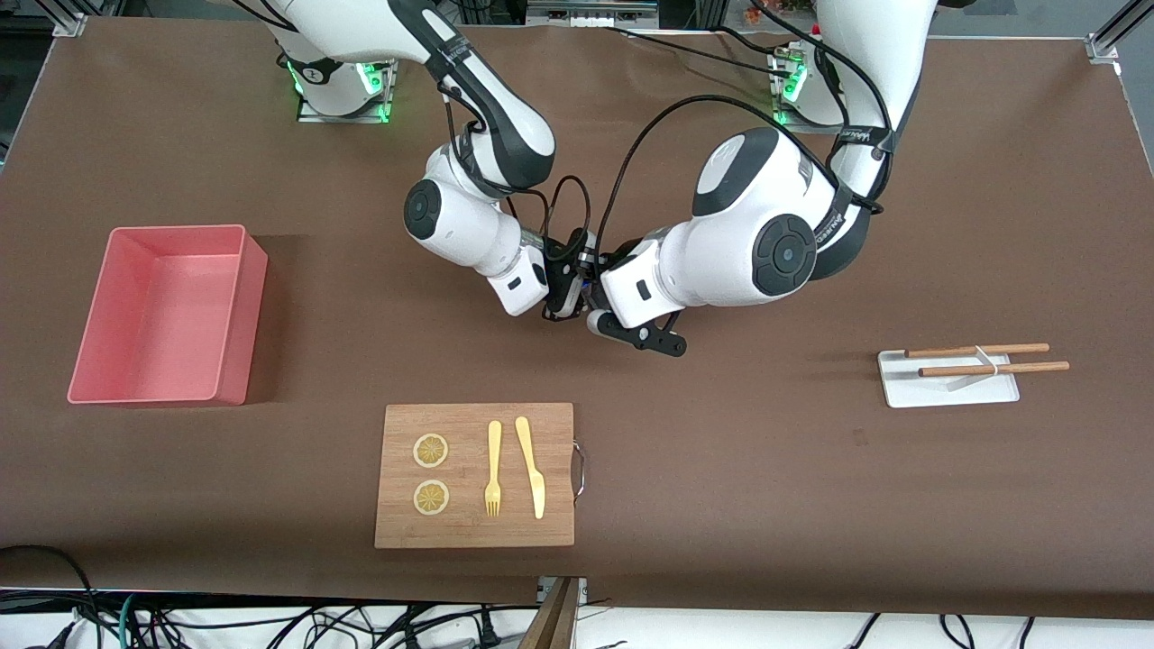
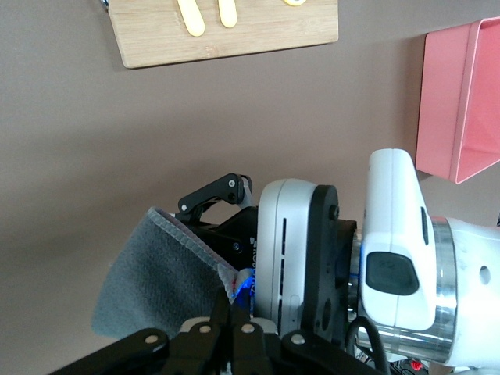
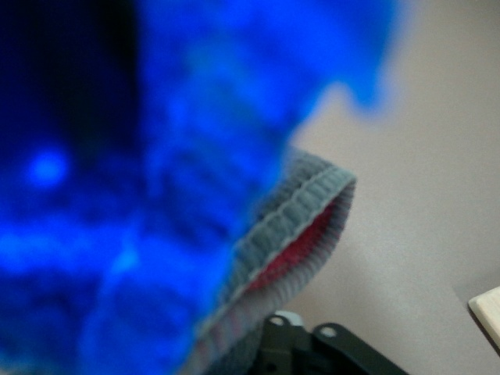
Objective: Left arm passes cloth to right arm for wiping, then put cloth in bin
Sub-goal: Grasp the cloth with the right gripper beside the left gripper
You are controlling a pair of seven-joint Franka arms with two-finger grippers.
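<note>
With the small dark grey fabric cloth [image 2: 156, 281] pinched in the left end effector [image 2: 226, 324] above mid-worktop, the right end effector [image 1: 561, 293], jaws unreadable, should clamp firmly before release.

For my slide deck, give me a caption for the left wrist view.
Left gripper holds the grey cloth against the right gripper above the brown table.

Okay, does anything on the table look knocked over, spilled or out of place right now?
Nothing stands out. The wooden board lies flat with its fork, knife and two slices in neat rows, the bin sits upright, and the white tray carries its two sticks. The cloth is off the table, between the two grippers.
</note>
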